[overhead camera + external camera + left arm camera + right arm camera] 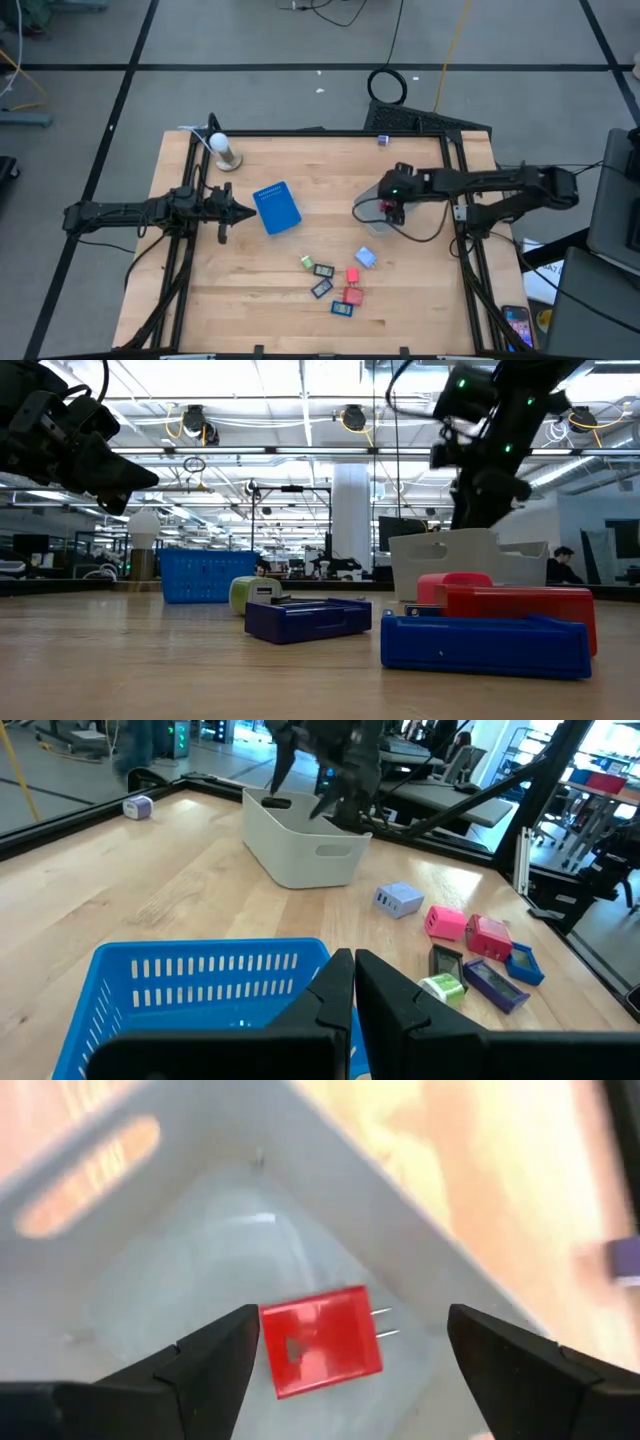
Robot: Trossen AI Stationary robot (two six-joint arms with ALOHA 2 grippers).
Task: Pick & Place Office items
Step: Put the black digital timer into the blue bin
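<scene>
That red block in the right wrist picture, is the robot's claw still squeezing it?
No: the red block lies loose on the floor of the white tub, and the right gripper stands wide open above it.

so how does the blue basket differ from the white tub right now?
The blue basket has slotted walls; the white tub has solid walls with a handle cutout. The basket sits by the shut left gripper; the tub sits under the open right gripper. The tub holds a red plug block; the basket's contents aren't visible. Both are open-topped containers standing upright on the table.
</scene>
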